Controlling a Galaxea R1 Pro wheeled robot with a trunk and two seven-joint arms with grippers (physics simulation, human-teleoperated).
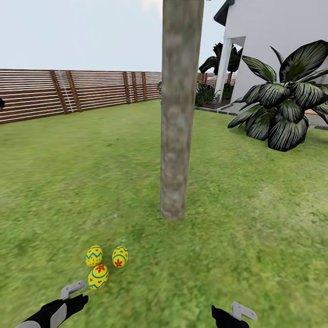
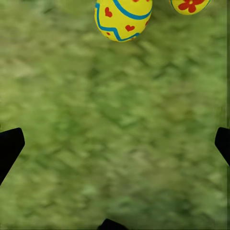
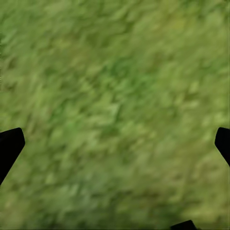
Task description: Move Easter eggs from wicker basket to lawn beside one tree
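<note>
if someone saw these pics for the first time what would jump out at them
The grey-brown tree trunk rising straight up the middle of the head view, out of the green lawn. Next, the three Easter eggs, bright yellow with red and blue patterns, clustered on the grass near the foot of the trunk, just ahead of the left gripper. A big dark-leaved plant stands at the right beside the white house.

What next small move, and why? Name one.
Probably just draw the left gripper back and stop. All three Easter eggs lie together on the lawn near the tree, and both grippers look open and empty.
</note>
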